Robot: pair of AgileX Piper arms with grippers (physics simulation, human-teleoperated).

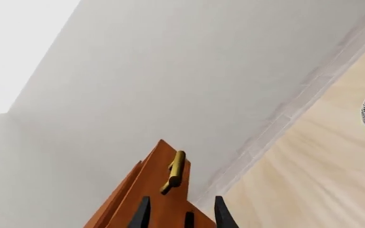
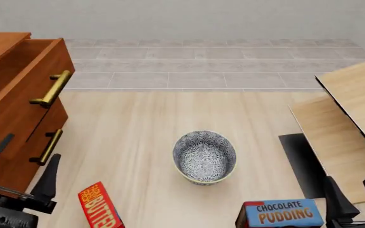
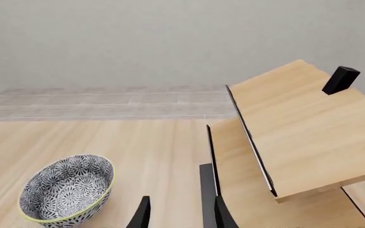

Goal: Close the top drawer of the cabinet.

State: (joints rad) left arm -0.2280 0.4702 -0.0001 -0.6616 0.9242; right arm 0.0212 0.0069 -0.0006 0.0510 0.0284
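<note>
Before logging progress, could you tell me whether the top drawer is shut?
Open: the top drawer juts forward past the drawer below.

The table (image 2: 138, 142) bears cabinet (image 2: 11, 109), bowl (image 2: 205, 156), two boxes (image 2: 284, 213).

The front view looks down across the table (image 2: 144, 142) from above. Each wrist view looks along its jaws; the front and right wrist views share the bowl (image 2: 205, 157).

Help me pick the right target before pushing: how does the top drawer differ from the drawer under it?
The top drawer stands pulled out, its open inside showing from above; the lower drawer sits further back, nothing of its inside showing. The top drawer's handle looks longer and nearer the wall; the lower drawer's handle lies closer to the left claw. Both are reddish-brown wood with brass bar handles.
</note>
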